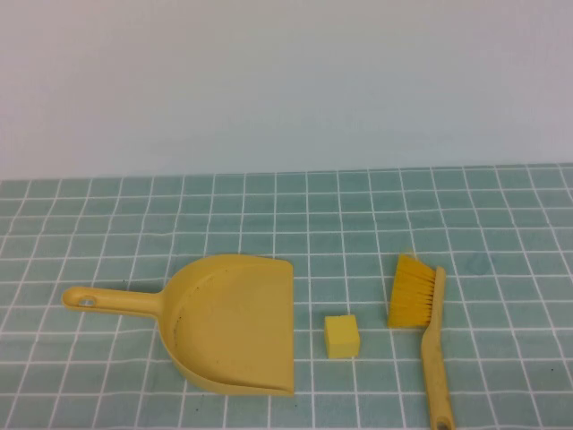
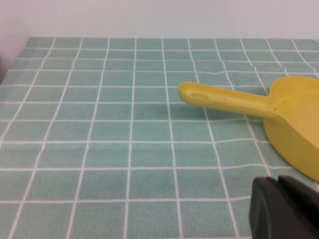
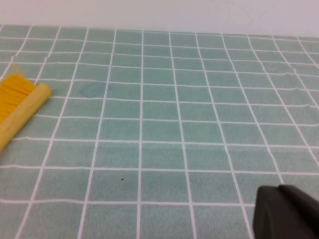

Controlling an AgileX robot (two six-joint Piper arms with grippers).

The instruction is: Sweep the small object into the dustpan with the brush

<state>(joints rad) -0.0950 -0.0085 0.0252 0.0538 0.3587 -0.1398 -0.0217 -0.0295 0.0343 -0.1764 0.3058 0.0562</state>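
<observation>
The mustard-yellow dustpan [image 1: 235,322] lies on the tiled cloth, its handle pointing left and its straight edge facing right. Just right of that edge sits the small object [image 1: 341,336], a pale-yellow cube. Further right lies the brush [image 1: 423,313], orange-yellow bristles toward the back, tan handle running to the front edge. Neither arm shows in the high view. My left gripper [image 2: 283,185] hovers shut above the cloth, short of the dustpan's handle [image 2: 224,101], holding nothing. My right gripper [image 3: 285,195] is shut and empty, well away from the brush head [image 3: 20,107].
A green tiled cloth [image 1: 501,224] covers the table up to a plain white wall [image 1: 286,81] at the back. Its left edge shows in the left wrist view as cloth edge [image 2: 12,64].
</observation>
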